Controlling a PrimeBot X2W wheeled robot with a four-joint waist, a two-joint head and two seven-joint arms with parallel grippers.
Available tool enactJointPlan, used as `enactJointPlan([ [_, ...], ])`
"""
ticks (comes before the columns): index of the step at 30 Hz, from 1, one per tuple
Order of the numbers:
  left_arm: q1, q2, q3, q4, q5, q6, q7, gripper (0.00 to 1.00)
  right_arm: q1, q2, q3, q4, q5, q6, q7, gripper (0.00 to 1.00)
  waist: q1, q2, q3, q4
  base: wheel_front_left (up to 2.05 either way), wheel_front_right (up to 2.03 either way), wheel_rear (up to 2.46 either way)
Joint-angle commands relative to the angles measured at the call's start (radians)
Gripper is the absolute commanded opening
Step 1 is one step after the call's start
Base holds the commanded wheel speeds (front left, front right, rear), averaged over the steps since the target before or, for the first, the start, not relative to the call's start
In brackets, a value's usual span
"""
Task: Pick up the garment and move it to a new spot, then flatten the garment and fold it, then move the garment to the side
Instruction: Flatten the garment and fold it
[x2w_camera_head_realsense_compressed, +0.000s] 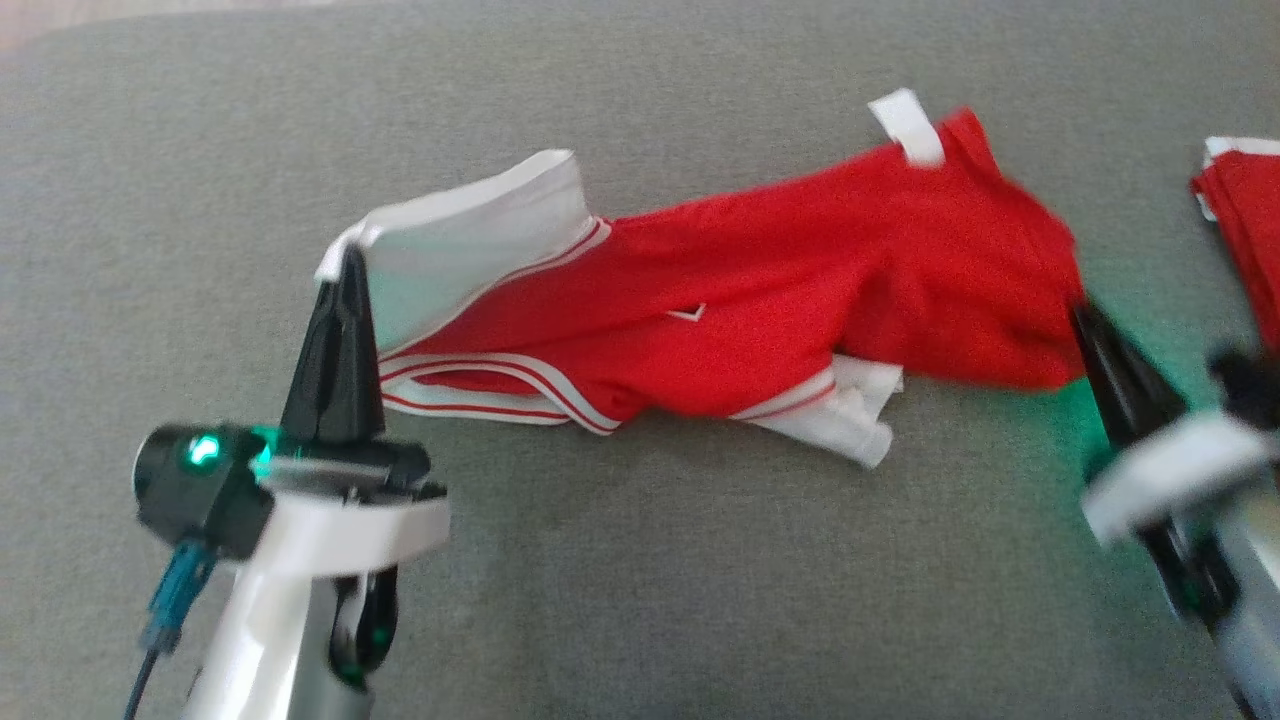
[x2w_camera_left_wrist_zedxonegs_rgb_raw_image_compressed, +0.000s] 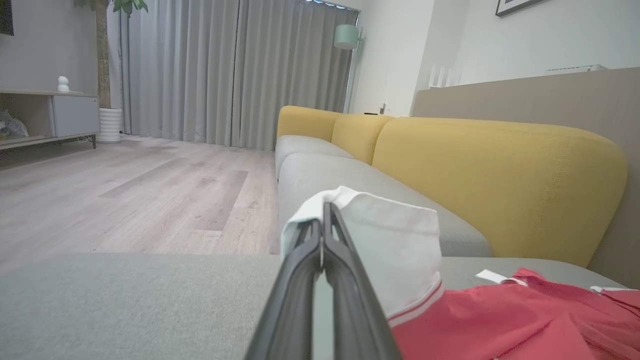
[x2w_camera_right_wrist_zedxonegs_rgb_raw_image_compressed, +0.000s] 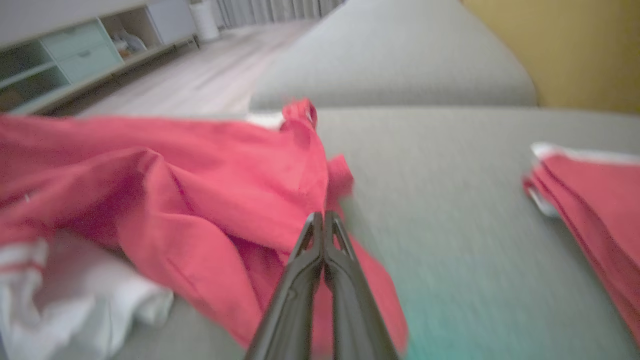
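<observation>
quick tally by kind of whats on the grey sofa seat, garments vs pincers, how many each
garments: 2, the spread red and white cloth garment and the folded red cloth garment with white trim
pincers: 2, the dark left pincer and the dark right pincer, each shut on the spread one
total: 4

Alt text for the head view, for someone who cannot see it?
A red garment with white trim lies rumpled on a grey cushion, the left gripper pinching its white edge, the right gripper shut at its red end.
</observation>
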Motion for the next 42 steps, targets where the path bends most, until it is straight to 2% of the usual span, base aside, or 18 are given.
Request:
enactJointPlan([
  [1,0.019,0.025,0.044,-0.049,-0.002,0.007,-0.005,0.0,0.097,-0.054,-0.014,-0.049,0.008,-0.001,-0.01,0.0,0.0,0.0,0.007,-0.014,0.0,0.0,0.0],
  [5,0.094,0.038,0.058,-0.101,-0.026,0.007,0.002,0.0,0.314,-0.092,-0.099,-0.144,-0.034,-0.001,0.025,0.0,0.0,0.0,0.017,-0.037,0.0,0.0,0.0],
  [9,0.156,0.048,0.059,-0.152,-0.05,0.003,0.025,0.0,0.486,-0.044,-0.211,-0.236,-0.086,-0.001,0.096,0.0,0.0,0.0,0.026,-0.055,0.0,0.0,0.0],
  [10,0.167,0.047,0.058,-0.163,-0.056,0.002,0.029,0.0,0.511,-0.025,-0.251,-0.255,-0.11,-0.001,0.103,0.1,0.0,0.0,0.027,-0.058,0.0,0.0,0.0],
  [11,0.175,0.047,0.058,-0.172,-0.061,0.002,0.032,0.0,0.53,-0.008,-0.285,-0.276,-0.148,-0.001,0.109,1.0,0.0,0.0,0.027,-0.06,0.0,0.0,0.0],
  [17,0.201,0.035,0.031,-0.205,-0.08,-0.002,0.043,0.0,0.556,0.079,-0.445,-0.495,-0.485,-0.001,0.156,1.0,0.0,0.0,0.016,-0.06,0.0,0.0,0.0],
  [20,0.201,0.024,0.006,-0.201,-0.084,-0.005,0.045,0.0,0.514,0.137,-0.43,-0.645,-0.647,-0.001,0.197,1.0,0.0,0.0,0.003,-0.034,0.0,0.0,0.0],
  [21,0.198,0.021,-0.001,-0.198,-0.084,-0.005,0.043,0.0,0.496,0.145,-0.417,-0.657,-0.678,-0.001,0.209,1.0,0.0,0.0,0.0,-0.026,0.0,0.0,0.0],
  [24,0.189,0.011,-0.027,-0.183,-0.084,-0.009,0.039,0.0,0.443,0.146,-0.365,-0.643,-0.773,-0.001,0.263,1.0,0.0,0.0,-0.006,0.001,0.0,0.0,0.0],
  [27,0.179,0.001,-0.056,-0.169,-0.086,-0.014,0.035,0.0,0.398,0.148,-0.354,-0.585,-0.85,-0.001,0.309,1.0,0.0,0.0,-0.011,0.03,0.0,0.0,0.0],
  [32,0.169,-0.01,-0.09,-0.158,-0.092,-0.019,0.027,0.0,0.376,0.151,-0.408,-0.512,-0.937,-0.001,0.347,1.0,0.0,0.0,-0.014,0.062,0.0,0.0,0.0],
  [42,0.164,-0.012,-0.116,-0.144,-0.093,-0.024,0.016,0.0,0.401,0.167,-0.507,-0.52,-0.995,-0.001,0.336,1.0,0.0,0.0,-0.01,0.073,0.0,0.0,0.0],
])
